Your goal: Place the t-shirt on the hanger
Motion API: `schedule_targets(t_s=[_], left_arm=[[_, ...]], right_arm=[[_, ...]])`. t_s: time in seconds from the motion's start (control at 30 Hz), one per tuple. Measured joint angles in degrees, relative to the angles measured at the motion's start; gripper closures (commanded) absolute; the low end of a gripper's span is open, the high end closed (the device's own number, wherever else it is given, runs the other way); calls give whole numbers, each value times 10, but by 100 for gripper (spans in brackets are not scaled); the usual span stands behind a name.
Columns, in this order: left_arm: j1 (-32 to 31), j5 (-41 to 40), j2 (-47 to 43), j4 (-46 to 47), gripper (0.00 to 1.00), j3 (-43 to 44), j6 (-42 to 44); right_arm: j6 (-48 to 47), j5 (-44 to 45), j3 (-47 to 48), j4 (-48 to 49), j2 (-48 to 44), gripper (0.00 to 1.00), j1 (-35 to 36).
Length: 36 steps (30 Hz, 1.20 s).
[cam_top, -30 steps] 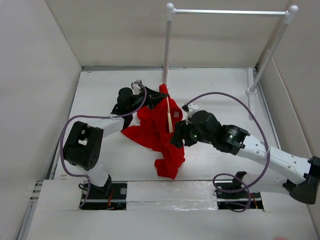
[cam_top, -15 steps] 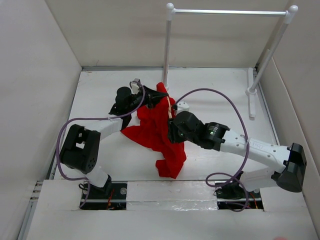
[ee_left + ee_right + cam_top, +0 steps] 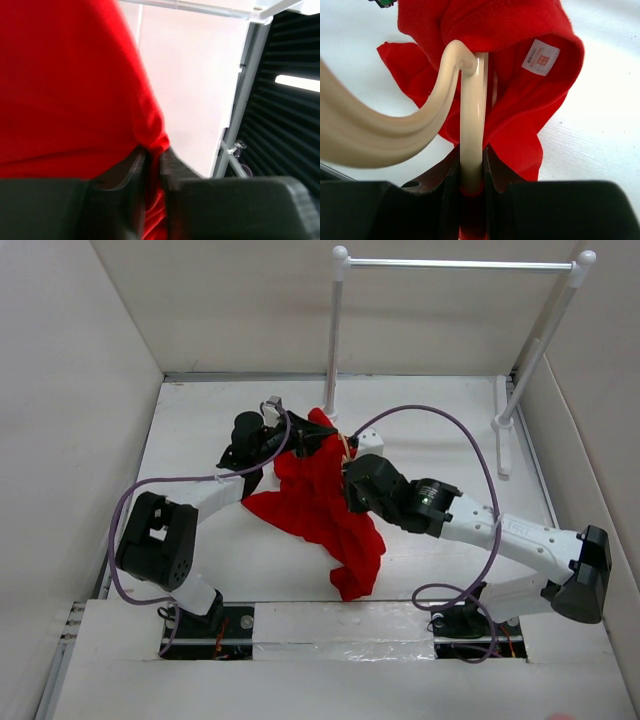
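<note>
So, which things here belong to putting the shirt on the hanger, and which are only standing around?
Belong to the job:
- the t-shirt, pinched by the left gripper
- the hanger, clamped in the right gripper

Only standing around:
- the white rail on its two posts
- the table

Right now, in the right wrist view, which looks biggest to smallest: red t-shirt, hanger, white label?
1. t-shirt
2. hanger, close behind; it sits nearest the camera, so that pair is unsure
3. white label, clearly smallest
</note>
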Motion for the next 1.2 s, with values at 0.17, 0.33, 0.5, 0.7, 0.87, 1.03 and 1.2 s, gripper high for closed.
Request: schedule_targets(t_s=[0.17, 0.33, 0.5, 0.7, 0.87, 1.03, 1.2], left_arm=[[9, -6, -12, -79, 48, 43, 83], [17, -35, -26, -176, 37, 116, 200], [17, -87, -55, -284, 59, 188, 345], [-13, -135, -103, -356, 53, 220, 509], [-21, -134, -110, -376, 44, 222, 574], [-26, -103, -77, -381, 45, 224, 608], [-56, -75, -56, -385, 47, 236, 647]], right_arm=[[-12, -32, -3, -1, -29, 100, -6], [-20, -100, -11, -1, -79, 100, -43], [-27, -181, -11, -2, -104, 100, -120], [-40, -262, -9, -18, -108, 100, -194], [-55, -301, 16, -44, -100, 100, -207], [-63, -329, 47, -61, -89, 100, -220], [-68, -332, 59, -80, -88, 100, -233]])
